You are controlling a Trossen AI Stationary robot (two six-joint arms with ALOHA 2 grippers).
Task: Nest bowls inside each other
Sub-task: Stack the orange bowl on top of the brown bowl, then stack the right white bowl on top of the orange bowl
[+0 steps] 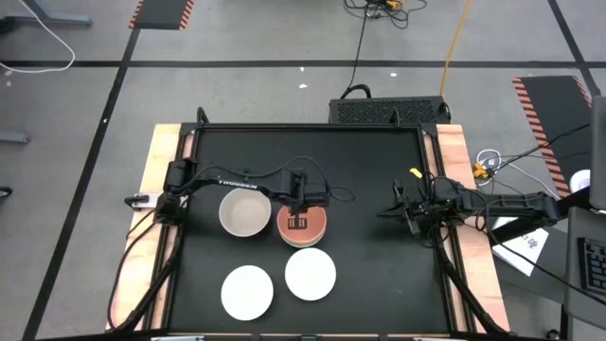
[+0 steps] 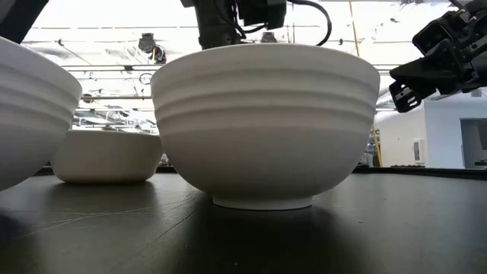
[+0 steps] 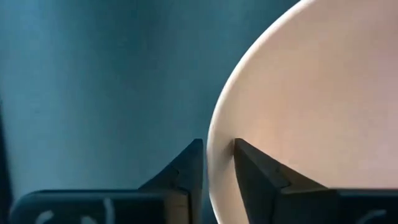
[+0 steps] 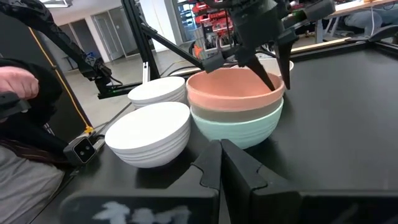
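Note:
A salmon-orange bowl (image 4: 230,87) sits nested in an olive-grey bowl (image 4: 236,113), which sits in a mint green bowl (image 4: 244,132) standing on the black table at mid-table. My left gripper (image 3: 217,146) points down at this stack's rim, slightly open. One finger (image 3: 261,180) is inside the salmon bowl (image 3: 311,93) and one finger (image 3: 183,177) outside, with a small gap to the rim. A beige-grey bowl (image 1: 244,212) stands to the stack's left. Two white bowls (image 1: 248,291) (image 1: 311,273) stand nearer the front edge. My right gripper (image 4: 221,155) waits shut at the table's right.
The black table (image 1: 379,275) has bare room between the stack and the right arm and along its far part. Wooden rails (image 1: 151,189) run along both sides. In the right wrist view a person's sleeve (image 4: 25,143) shows beyond the table's edge.

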